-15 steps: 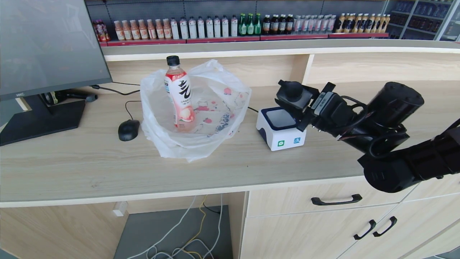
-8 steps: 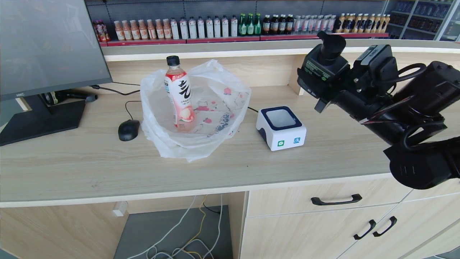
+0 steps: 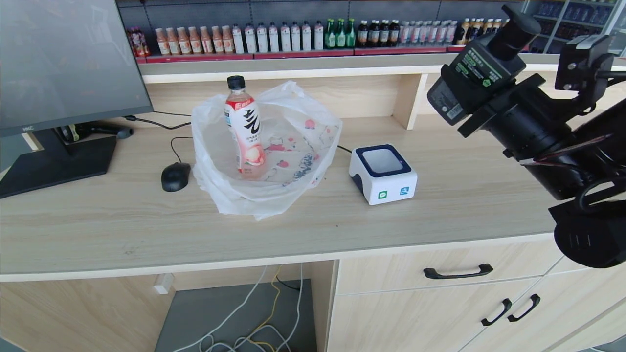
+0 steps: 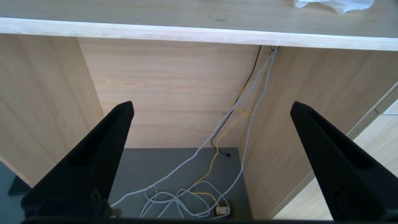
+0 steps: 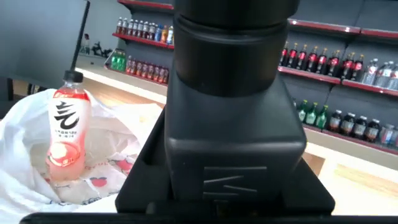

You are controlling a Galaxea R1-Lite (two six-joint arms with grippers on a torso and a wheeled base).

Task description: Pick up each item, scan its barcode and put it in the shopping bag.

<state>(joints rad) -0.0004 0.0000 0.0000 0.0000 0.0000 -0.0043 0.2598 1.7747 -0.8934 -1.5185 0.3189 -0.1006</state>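
The left claw (image 4: pixel 214 165) is being held spread wide higher than the surface (image 3: pixel 122 220), out past its edge. A dark, black-capped container (image 3: pixel 472 73) is being pinched by the right claw (image 3: pixel 489 105) above the surface. Below and left of that claw, the scanner (image 3: pixel 383 173) is being borne by the surface; farther left, an upright pink bottle (image 3: pixel 244 132) is being held in the shopping bag (image 3: pixel 303 146).
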